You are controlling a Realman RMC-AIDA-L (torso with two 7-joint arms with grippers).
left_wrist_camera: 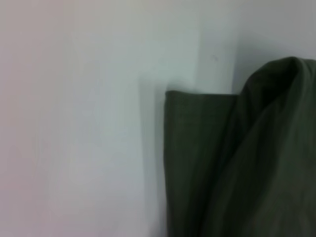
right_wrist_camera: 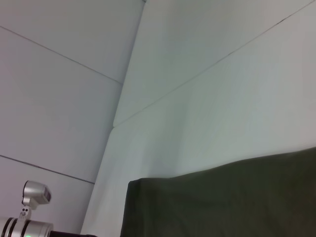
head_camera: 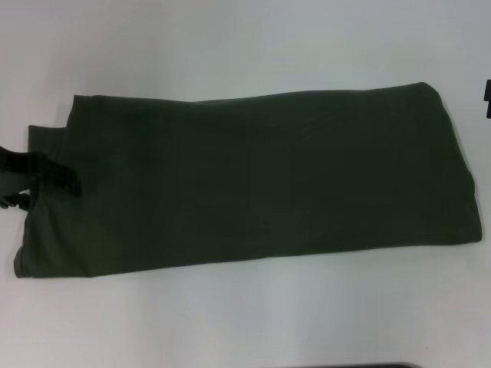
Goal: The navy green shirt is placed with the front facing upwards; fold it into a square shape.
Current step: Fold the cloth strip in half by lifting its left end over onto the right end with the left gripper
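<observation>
The white table [head_camera: 245, 38] carried the navy green shirt [head_camera: 261, 176], already folded into a long band lying crosswise: soft, limp, light, best pinched at its end corners. The left tool [head_camera: 46, 178] sat at its left end, open at the cloth edge; the right tool [head_camera: 486, 98] waited at the far right, fingers unseen.

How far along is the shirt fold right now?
The navy green shirt already lies folded into a long band on the table, lettering hidden. The left gripper is at its left end. Left to do: folding the band crosswise into a square.
</observation>
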